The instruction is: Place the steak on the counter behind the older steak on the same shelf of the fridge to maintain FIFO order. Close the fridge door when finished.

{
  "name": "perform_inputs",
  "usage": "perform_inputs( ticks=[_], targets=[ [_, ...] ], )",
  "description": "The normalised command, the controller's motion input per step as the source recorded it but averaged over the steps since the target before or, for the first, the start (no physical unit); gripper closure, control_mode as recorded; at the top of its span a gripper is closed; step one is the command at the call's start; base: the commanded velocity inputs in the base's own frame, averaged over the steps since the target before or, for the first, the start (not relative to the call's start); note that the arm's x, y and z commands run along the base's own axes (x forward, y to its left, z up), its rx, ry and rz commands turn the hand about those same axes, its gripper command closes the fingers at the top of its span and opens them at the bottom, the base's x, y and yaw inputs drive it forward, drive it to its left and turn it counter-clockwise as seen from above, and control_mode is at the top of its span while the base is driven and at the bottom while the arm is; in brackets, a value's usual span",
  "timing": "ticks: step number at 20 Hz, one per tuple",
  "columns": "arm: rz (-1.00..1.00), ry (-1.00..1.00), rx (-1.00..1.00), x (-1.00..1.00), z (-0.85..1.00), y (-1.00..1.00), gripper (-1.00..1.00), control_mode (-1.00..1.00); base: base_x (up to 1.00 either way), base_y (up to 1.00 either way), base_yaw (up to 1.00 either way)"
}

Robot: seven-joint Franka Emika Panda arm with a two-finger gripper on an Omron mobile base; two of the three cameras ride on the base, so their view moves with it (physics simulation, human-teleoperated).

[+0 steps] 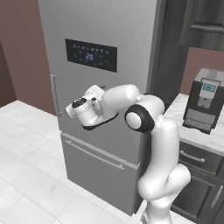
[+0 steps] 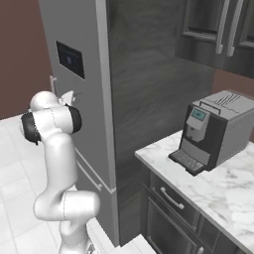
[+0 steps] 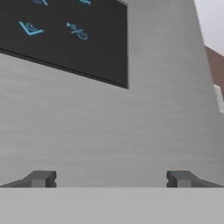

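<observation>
- Plainly, the gripper is released: in the hand view its two fingertips stand far apart at the bottom of the frame, with nothing between them, facing the bare steel of the fridge door.
- The fridge door lies flat against the fridge, in the centre of the left base view; its black display sits upper centre and its vertical bar handle runs down the left edge.
- The door's long axis is upright, and its face points out toward the lower left of the left base view.
- The risk, as I judge it: the hand is close to the flat panel, right of the handle, so a push forward would bump steel and grasp nothing.
- The counter fills the lower right of the right base view, bearing a coffee machine; I cannot tell where the steak lies.
</observation>
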Motion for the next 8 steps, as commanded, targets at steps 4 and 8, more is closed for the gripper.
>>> perform_inputs(
  ticks=[4,8],
  targets=[
    [-0.03,0.0,0.01,0.01,0.0,-0.62,-1.0,-1.0,0.0,0.0,0.0],
    [-0.02,0.0,0.01,0.02,0.0,-0.55,-1.0,-1.0,0.0,0.0,0.0]
  ],
)
